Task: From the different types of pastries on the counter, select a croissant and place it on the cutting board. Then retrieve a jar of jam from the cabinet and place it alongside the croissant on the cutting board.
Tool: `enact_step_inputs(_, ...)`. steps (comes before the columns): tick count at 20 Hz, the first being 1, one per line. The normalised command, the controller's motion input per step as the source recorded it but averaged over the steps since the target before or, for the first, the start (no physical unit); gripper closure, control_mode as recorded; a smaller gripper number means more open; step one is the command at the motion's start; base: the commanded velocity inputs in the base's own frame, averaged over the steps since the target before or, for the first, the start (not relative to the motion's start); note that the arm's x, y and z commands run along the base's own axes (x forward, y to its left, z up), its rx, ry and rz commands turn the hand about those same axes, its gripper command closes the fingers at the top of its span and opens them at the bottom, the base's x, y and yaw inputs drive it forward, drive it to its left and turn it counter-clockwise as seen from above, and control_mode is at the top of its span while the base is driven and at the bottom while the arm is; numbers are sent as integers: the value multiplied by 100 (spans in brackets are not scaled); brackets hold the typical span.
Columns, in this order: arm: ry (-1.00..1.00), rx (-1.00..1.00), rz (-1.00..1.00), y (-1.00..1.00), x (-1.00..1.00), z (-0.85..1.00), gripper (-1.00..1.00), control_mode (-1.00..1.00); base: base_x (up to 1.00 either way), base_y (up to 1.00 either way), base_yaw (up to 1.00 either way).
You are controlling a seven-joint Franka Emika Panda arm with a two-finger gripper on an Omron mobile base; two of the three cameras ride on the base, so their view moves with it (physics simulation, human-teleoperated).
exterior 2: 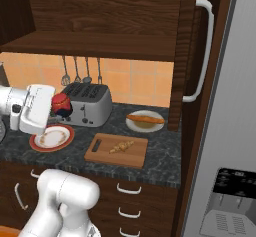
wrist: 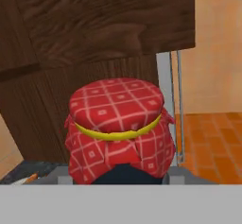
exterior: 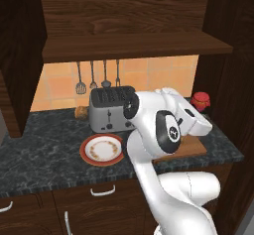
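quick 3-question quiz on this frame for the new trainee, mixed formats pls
1. True or false: the croissant lies on the cutting board.
2. What rests on the white plate near the cabinet's side wall? A) long pastry B) toast C) spoon
3. Fill in: in the hand view, the jar of jam has a red checked cover tied with a ___ band.

Key: 1 true; 2 A, the long pastry; 3 yellow.
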Motion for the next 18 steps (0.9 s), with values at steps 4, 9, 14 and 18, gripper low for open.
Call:
enact_step_inputs(4,17,-12,-20,-13,0,-100,100,-100,0,0,0)
enact_step_inputs(9,25,-8,-8,-5,66,-100,100,-100,0,0,0)
enact_step_inputs(14,23,0,-5,-17,77,-100,100,-100,0,0,0)
enact_step_inputs(18,24,-1,-4,-5,71,-100,100,-100,0,0,0)
